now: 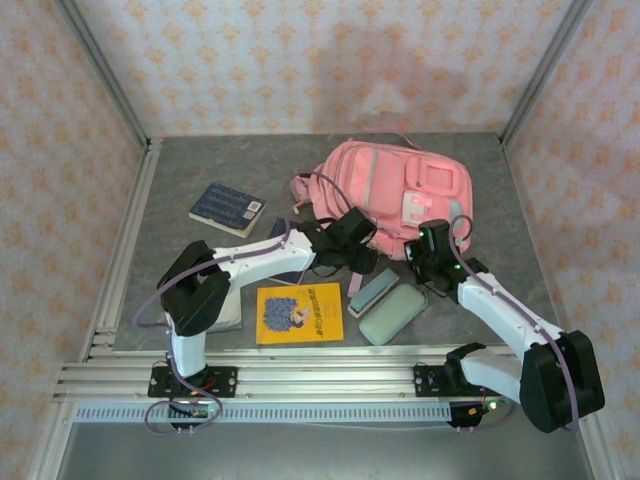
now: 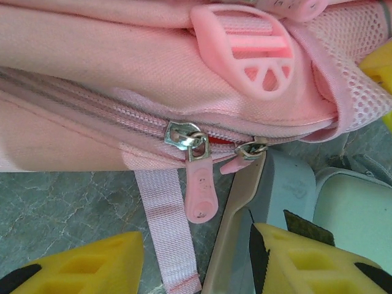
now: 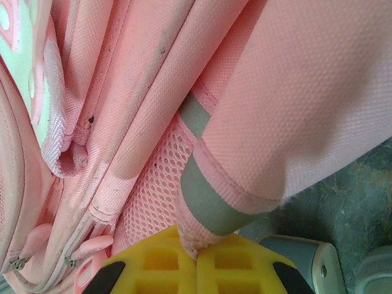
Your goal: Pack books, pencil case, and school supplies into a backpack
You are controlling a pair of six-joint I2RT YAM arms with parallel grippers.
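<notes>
The pink backpack (image 1: 400, 195) lies at the back centre of the table, its zipper (image 2: 110, 113) facing the arms. My left gripper (image 1: 352, 262) is open at the zipper; the pink zipper pull (image 2: 200, 193) and a pink strap (image 2: 165, 233) hang in front of its spread yellow fingers (image 2: 92, 266), untouched. My right gripper (image 3: 197, 251) is shut on the backpack's mesh-and-fabric edge (image 3: 190, 233). The mint pencil case (image 1: 393, 313) and a slim teal bar (image 1: 373, 290) lie just in front of the backpack. A yellow book (image 1: 299, 313) and a navy book (image 1: 228, 208) lie to the left.
A second dark book (image 1: 288, 268) lies partly under the left arm, and a pale book (image 1: 228, 316) sits by the left base. A metal rail (image 1: 300, 380) runs along the near edge. Patterned walls close in the left, back and right sides.
</notes>
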